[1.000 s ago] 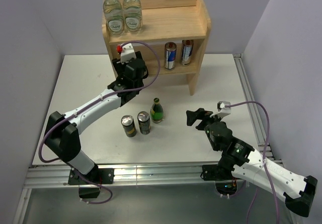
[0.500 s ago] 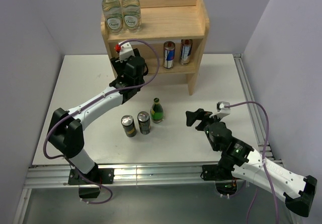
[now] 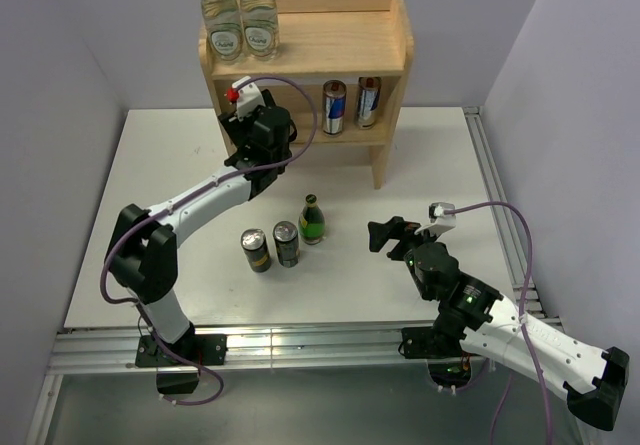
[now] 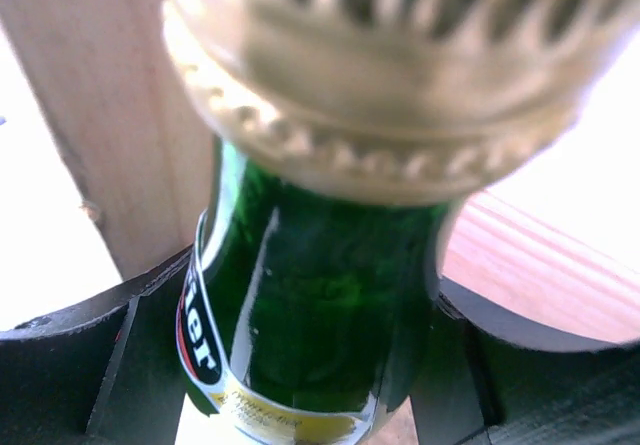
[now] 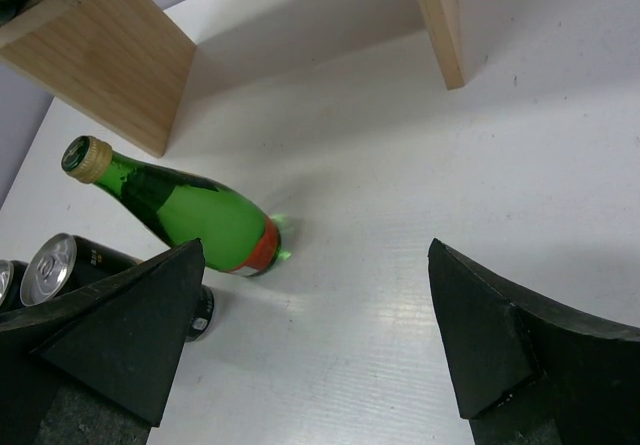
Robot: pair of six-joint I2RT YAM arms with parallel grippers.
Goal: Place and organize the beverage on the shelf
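Observation:
The light wood shelf [image 3: 330, 40] stands at the back. Two clear bottles [image 3: 240, 20] stand on its top board at the left. Two cans [image 3: 350, 105] stand on its lower board. My left gripper [image 3: 262, 130] is at the left opening of the lower tier. In the left wrist view it [image 4: 310, 375] is shut on a dark green bottle [image 4: 320, 305] with a gold cap, beside the shelf's side panel [image 4: 110, 115]. My right gripper [image 3: 392, 233] is open and empty over the table; it [image 5: 315, 255] faces a green bottle [image 5: 190, 215].
A small green bottle [image 3: 312, 220] and two dark cans [image 3: 286, 244] [image 3: 256, 250] stand together on the white table [image 3: 450, 165] in front of the shelf. The shelf's side panels [image 5: 440, 15] reach down to the table. A metal rail [image 3: 495, 195] runs along the right edge.
My left gripper has moved a little back toward the shelf's lower tier with the green bottle in it. The right gripper has hardly moved.

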